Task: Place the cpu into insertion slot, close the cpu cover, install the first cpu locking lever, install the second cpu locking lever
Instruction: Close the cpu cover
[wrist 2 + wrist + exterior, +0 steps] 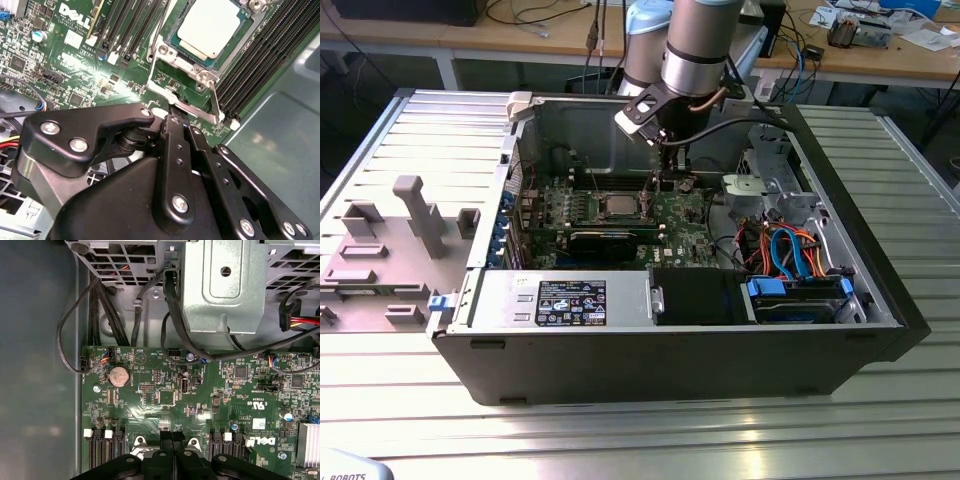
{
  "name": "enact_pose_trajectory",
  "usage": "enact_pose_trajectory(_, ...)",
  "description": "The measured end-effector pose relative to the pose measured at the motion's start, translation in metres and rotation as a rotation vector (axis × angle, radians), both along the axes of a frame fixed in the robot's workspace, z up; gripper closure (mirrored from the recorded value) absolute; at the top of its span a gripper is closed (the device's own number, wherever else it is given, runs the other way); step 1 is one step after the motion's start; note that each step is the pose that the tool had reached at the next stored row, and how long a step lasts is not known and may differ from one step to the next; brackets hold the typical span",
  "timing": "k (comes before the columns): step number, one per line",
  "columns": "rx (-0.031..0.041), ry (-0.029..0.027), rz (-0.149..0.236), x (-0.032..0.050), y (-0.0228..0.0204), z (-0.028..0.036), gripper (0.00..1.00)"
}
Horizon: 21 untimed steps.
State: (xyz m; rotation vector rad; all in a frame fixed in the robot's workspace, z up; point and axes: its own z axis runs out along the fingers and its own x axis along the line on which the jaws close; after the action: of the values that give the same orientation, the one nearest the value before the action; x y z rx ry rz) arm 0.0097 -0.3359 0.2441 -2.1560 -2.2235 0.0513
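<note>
The cpu (210,25) lies flat in the insertion slot (617,205) on the green board, silvery-tan top facing up. The cpu cover (176,59), a silvery frame, stands open beside it. One thin locking lever (214,100) stands beside the socket's corner, and another wire lever (156,27) runs along the socket's side. My gripper (181,122) is shut, its black fingertips (172,120) right at the raised edge of the open cpu cover. I cannot tell whether they pinch it. In the first wrist view the gripper (172,436) hovers low over the board. The exterior view shows the gripper (660,185) just on the exterior view's right of the socket.
Black memory slots (260,55) flank the socket. A metal drive cage (225,285) and black cables (170,300) sit beyond the board's edge. The case walls (620,350) enclose everything. A long black card (610,242) lies in front of the socket. A grey fixture (390,250) sits outside.
</note>
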Motion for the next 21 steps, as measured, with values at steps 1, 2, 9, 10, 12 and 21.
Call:
enact_pose_trajectory(1, 0.0, 0.0, 0.0, -0.001, 0.0, 0.0, 0.89)
enact_pose_trajectory(2, 0.0, 0.0, 0.0, -0.0018, 0.0, 0.0, 0.89)
enact_pose_trajectory(9, 0.0, 0.0, 0.0, -0.009, 0.0, -0.0001, 0.89)
enact_pose_trajectory(10, -0.0001, 0.0, 0.0, -0.0098, 0.0, -0.0001, 0.89)
enact_pose_trajectory(12, 0.0, 0.0, 0.0, -0.0112, 0.0, -0.0001, 0.89)
enact_pose_trajectory(21, 0.0, 0.0, 0.0, -0.0201, 0.0, -0.0003, 0.89)
